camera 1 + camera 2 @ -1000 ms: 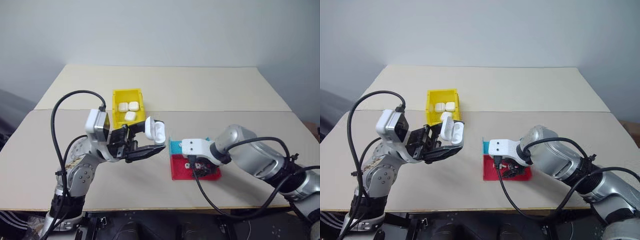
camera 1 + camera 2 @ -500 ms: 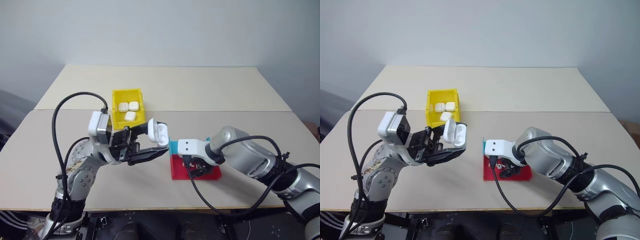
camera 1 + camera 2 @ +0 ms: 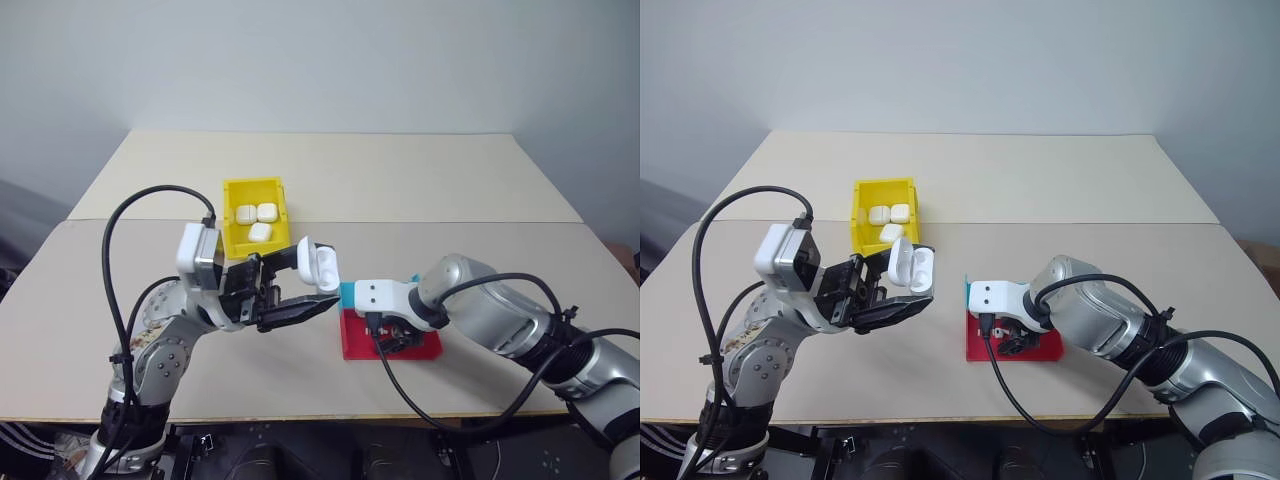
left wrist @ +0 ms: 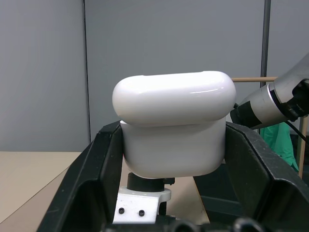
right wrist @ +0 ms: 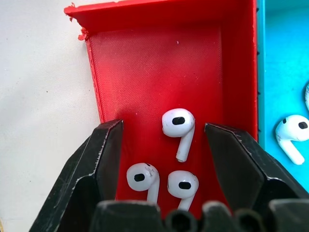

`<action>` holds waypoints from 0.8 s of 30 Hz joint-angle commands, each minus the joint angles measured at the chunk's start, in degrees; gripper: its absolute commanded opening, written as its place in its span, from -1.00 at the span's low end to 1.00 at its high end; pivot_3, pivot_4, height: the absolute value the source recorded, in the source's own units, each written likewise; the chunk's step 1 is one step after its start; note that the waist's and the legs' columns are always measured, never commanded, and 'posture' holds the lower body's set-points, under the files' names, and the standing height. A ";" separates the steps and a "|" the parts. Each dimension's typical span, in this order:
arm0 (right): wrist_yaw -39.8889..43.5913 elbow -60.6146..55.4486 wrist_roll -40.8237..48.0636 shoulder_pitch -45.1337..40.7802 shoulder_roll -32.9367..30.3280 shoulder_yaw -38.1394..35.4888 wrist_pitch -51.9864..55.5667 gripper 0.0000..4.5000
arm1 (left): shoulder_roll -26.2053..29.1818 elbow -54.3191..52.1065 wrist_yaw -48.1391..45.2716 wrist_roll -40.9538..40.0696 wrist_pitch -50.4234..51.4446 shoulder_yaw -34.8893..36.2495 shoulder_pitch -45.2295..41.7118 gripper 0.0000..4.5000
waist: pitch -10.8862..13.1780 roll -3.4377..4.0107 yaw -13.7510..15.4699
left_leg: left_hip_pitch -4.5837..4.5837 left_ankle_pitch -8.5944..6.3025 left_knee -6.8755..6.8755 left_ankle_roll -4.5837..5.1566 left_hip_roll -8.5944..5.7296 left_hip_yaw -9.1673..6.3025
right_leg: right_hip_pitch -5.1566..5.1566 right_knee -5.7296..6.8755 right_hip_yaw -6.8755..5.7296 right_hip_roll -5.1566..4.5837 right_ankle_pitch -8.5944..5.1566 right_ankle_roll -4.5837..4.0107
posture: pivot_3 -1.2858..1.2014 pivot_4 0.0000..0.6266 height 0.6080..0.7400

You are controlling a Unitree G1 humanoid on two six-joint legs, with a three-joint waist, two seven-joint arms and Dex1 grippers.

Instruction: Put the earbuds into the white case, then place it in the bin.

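The tray (image 3: 390, 337) is the landmark: a flat piece with a red section and a teal section side by side, lying on the bench (image 3: 450, 190) in front of the robot; the bin (image 3: 255, 210), yellow, stands on the bench to the left of the tray and farther back, well apart from it. Three closed cases (image 3: 258, 219) lie in the bin. The right arm reaches across the tray and covers most of it in the head views; a black cable (image 3: 410, 385) hangs from its wrist over the tray's near edge. In the right wrist view three earbuds (image 5: 178, 126) lie in the red section, close together, and two more (image 5: 293, 129) show at the edge of the teal section.

The left claw (image 3: 300, 290) is raised above the bench just left of the tray, pointing toward it and slightly upward; it is closed on one case (image 4: 174, 128), gripped by the body between both fingers (image 4: 96, 169), lid flipped open upward. The right claw (image 5: 164, 145) points steeply down over the red section, its jaws spread apart with the three earbuds lying between them, untouched; nothing is held.
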 commanded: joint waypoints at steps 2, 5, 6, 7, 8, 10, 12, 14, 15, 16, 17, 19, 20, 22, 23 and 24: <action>0.64 -0.78 -0.74 0.48 -0.34 -0.28 -2.15 -0.08 | 0.37 -2.31 0.25 -0.77 -0.17 0.55 -0.09 0.25 | 0.00 0.00 0.00 | 0.00 0.00 0.00 0.00 0.00 0.00 | 0.00 0.00 0.00 0.00 0.00 0.00 | 0.03 -0.52 1.00; 0.71 -0.75 -1.07 0.77 -0.42 -0.08 -2.64 -0.52 | 0.50 -2.25 0.19 -0.82 -0.12 0.60 -0.13 0.25 | 0.00 0.00 0.00 | 0.00 0.00 0.00 0.00 0.00 0.00 | 0.00 -0.01 0.00 0.00 0.00 0.00 | 0.03 -0.52 1.00; 0.72 -0.70 -1.21 0.85 -0.41 -0.01 -2.78 -0.68 | 0.57 -2.17 0.14 -0.79 -0.14 0.62 -0.16 0.25 | 0.00 0.00 0.01 | 0.00 0.00 0.00 0.00 0.00 0.00 | 0.00 -0.01 0.00 0.00 0.00 0.00 | 0.03 -0.52 1.00; 0.71 -0.67 -1.35 0.92 -0.39 0.03 -2.80 -0.73 | 0.62 -2.13 0.12 -0.79 -0.17 0.67 -0.17 0.25 | 0.00 0.00 0.01 | 0.00 0.00 0.00 0.00 0.00 0.00 | 0.00 -0.01 0.00 0.00 0.00 0.00 | 0.03 -0.52 1.00; 0.67 -0.64 -1.53 1.00 -0.34 0.05 -2.81 -0.73 | 0.71 -2.11 0.06 -0.81 -0.18 0.76 -0.14 0.25 | 0.00 0.00 0.01 | 0.00 0.00 0.00 0.00 0.00 0.00 | 0.00 -0.01 0.00 0.00 0.00 0.00 | 0.03 -0.52 1.00; 0.72 -0.71 -1.50 1.21 -0.43 -0.37 -2.63 -0.73 | 0.89 -2.18 0.12 -0.83 -0.15 0.90 -0.01 0.25 | 0.00 0.00 0.01 | 0.01 0.00 0.00 0.00 0.00 0.00 | 0.01 -0.01 0.00 0.00 0.00 0.00 | 0.03 -0.52 1.00; 0.69 -0.70 -1.02 1.26 -0.47 -1.56 -2.04 -0.73 | 1.02 -2.10 0.09 -0.79 -0.20 0.96 0.06 0.25 | 0.00 0.00 0.02 | 0.01 0.00 0.00 0.00 0.00 0.00 | 0.02 0.00 0.00 0.00 0.00 0.00 | 0.03 -0.52 1.00; 0.81 -0.50 0.72 1.07 -0.24 -4.44 -0.27 -0.73 | 1.20 -1.89 -0.03 -0.73 -0.27 1.05 0.09 0.25 | 0.00 0.00 0.02 | 0.01 0.00 0.00 0.00 0.00 0.00 | 0.02 -0.01 0.00 0.00 0.00 0.00 | 0.03 -0.52 1.00; 0.81 -0.47 2.19 0.95 -0.01 -6.96 1.11 -0.73 | 1.29 -1.78 0.00 -0.78 -0.22 1.13 -0.03 0.25 | 0.00 0.00 0.03 | 0.01 0.00 0.00 0.00 0.00 0.00 | 0.01 -0.01 0.00 0.00 0.00 0.00 | 0.03 -0.52 1.00; 0.73 -0.53 3.80 1.02 0.23 -9.79 2.13 -0.73 | 1.36 -1.69 0.08 -0.86 -0.12 1.21 -0.21 0.25 | 0.00 0.00 0.04 | 0.00 0.00 0.00 0.00 0.00 0.00 | 0.01 -0.01 0.00 0.00 0.00 0.00 | 0.03 -0.52 1.00; 0.34 -0.66 5.75 1.55 0.83 -13.53 2.45 -0.73 | 1.43 -1.51 0.10 -0.98 -0.01 1.33 -0.45 0.25 | 0.00 0.00 0.07 | -0.02 0.00 0.00 0.00 0.00 0.00 | 0.00 -0.01 -0.01 0.00 0.00 0.00 | 0.03 -0.52 1.00; -1.07 -0.54 10.55 2.90 3.07 -23.39 3.44 -0.73 | 1.52 -0.97 0.25 -1.24 0.30 1.46 -1.25 0.25 | 0.00 0.00 0.06 | -0.02 0.00 0.00 0.00 0.00 0.00 | 0.00 -0.01 -0.01 0.00 0.00 0.00 | 0.03 -0.52 1.00; -2.66 -0.62 13.62 4.39 5.32 -31.04 3.20 -0.73 | 1.33 -0.43 0.25 -1.89 0.72 1.53 -1.99 0.25 | 0.00 -0.01 0.14 | -0.02 0.00 0.00 0.00 0.00 0.00 | 0.00 -0.01 0.00 0.00 0.00 0.00 | 0.03 -0.52 1.00; -5.39 -1.22 17.90 6.34 8.59 -41.22 3.78 -0.73 | 0.93 0.32 0.31 -3.13 1.46 1.74 -3.07 0.25 | 0.00 0.00 0.36 | -0.04 0.00 -0.01 0.00 0.02 -0.05 | 0.04 -0.05 -0.08 0.03 0.01 -0.01 | 0.03 -0.52 1.00; -6.63 -1.56 19.82 6.71 10.02 -44.93 5.21 -0.73 | 0.82 0.70 0.22 -3.66 1.75 1.88 -3.53 0.25 | 0.00 0.00 0.45 | -0.04 0.00 -0.01 0.00 0.00 -0.03 | 0.03 -0.04 -0.05 0.01 0.01 -0.01 | 0.03 -0.52 1.00; -7.67 -2.39 23.20 7.34 12.19 -50.46 5.83 -0.73 | 0.77 1.22 -0.23 -3.99 2.14 1.72 -4.42 0.25 | 0.00 0.00 0.48 | -0.04 0.00 -0.01 0.00 0.01 -0.06 | 0.09 -0.05 -0.09 0.01 0.01 -0.01 | 0.03 -0.52 1.00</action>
